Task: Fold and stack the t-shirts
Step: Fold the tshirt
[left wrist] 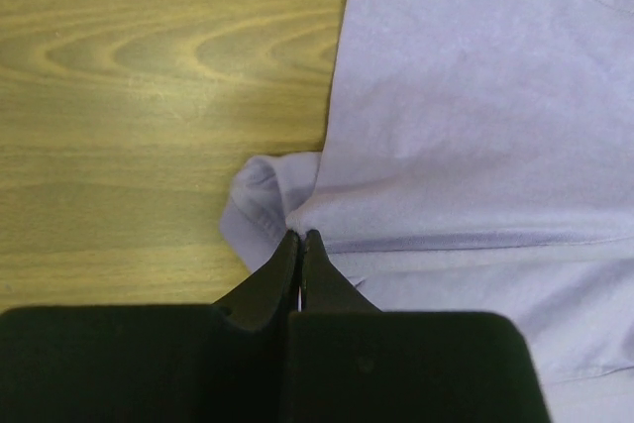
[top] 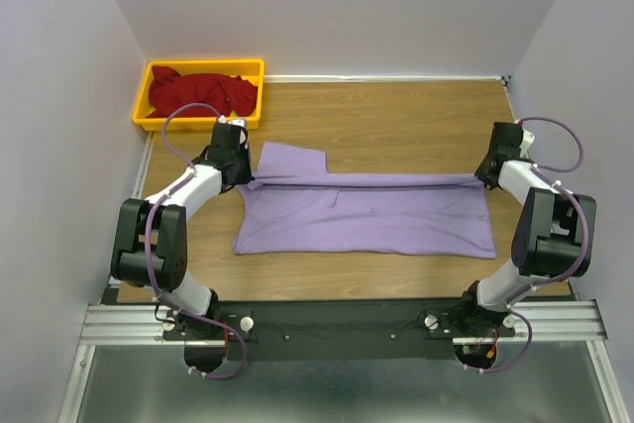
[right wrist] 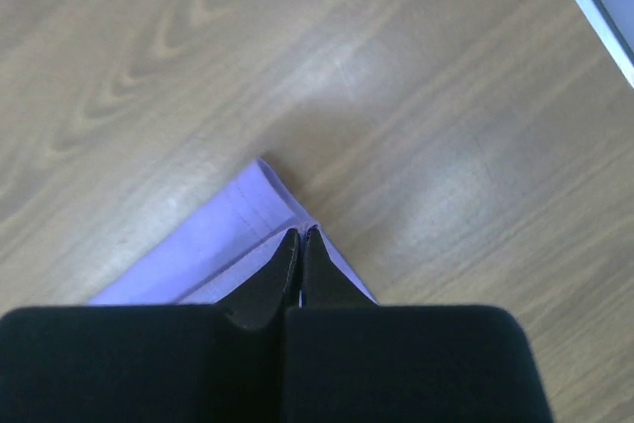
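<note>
A lavender t-shirt [top: 367, 213] lies spread across the middle of the wooden table, its far edge folded over. My left gripper [top: 241, 177] is shut on the shirt's bunched left edge [left wrist: 260, 207] by the sleeve. My right gripper [top: 482, 176] is shut on the shirt's far right corner [right wrist: 260, 207], low on the table. A red t-shirt [top: 198, 91] lies crumpled in the yellow bin.
The yellow bin [top: 141, 98] stands at the far left corner of the table. White walls close in the left, back and right sides. A metal rail [top: 337, 322] runs along the near edge by the arm bases.
</note>
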`<state>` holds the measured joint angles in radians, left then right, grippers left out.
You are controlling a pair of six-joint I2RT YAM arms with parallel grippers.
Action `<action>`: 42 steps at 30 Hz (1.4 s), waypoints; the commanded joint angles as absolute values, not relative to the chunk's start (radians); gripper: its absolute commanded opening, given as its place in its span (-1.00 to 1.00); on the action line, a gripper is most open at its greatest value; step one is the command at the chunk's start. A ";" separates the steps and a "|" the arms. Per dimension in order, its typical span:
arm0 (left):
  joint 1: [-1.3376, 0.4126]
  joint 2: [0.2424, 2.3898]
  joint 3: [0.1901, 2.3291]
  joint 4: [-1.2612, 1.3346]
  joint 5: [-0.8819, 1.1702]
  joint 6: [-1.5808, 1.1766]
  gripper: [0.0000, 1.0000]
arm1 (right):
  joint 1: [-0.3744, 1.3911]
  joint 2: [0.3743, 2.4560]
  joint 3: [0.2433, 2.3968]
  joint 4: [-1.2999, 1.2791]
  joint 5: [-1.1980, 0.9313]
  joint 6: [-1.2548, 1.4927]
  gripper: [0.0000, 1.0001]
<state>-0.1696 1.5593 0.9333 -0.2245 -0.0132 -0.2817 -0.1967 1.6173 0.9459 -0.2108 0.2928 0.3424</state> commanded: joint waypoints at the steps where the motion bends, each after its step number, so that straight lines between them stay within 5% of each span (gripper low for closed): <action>1: -0.156 1.534 0.905 -0.227 -0.048 -0.279 -1.00 | -0.216 1.609 0.911 -0.206 0.433 0.383 -0.99; 13: -0.156 1.586 0.864 -0.230 -0.017 -0.299 -1.00 | -0.218 1.637 0.885 -0.206 0.439 0.403 -0.94; 15: -0.156 1.592 0.865 -0.233 -0.011 -0.304 -1.00 | -0.218 1.649 0.890 -0.206 0.422 0.400 -0.87; 17: -0.158 1.595 0.865 -0.236 -0.006 -0.310 -0.96 | -0.218 1.644 0.893 -0.209 0.400 0.399 -0.57; 19: -0.158 1.583 0.865 -0.235 -0.006 -0.308 -0.76 | -0.218 1.631 0.890 -0.219 0.388 0.402 -0.19; 24: -0.167 1.549 0.876 -0.232 0.008 -0.298 0.02 | -0.212 1.542 0.919 -0.287 0.359 0.460 0.05; 30: -0.170 1.505 0.893 -0.248 -0.021 -0.318 0.28 | -0.143 1.477 0.977 -0.273 0.152 0.480 0.06; 33: -0.170 1.413 0.899 -0.262 -0.043 -0.340 0.30 | 0.039 1.520 1.043 -0.226 -0.050 0.425 0.05; 42: -0.170 1.076 0.793 -0.218 -0.063 -0.341 0.45 | 0.345 1.860 1.238 -0.063 -0.311 0.475 0.01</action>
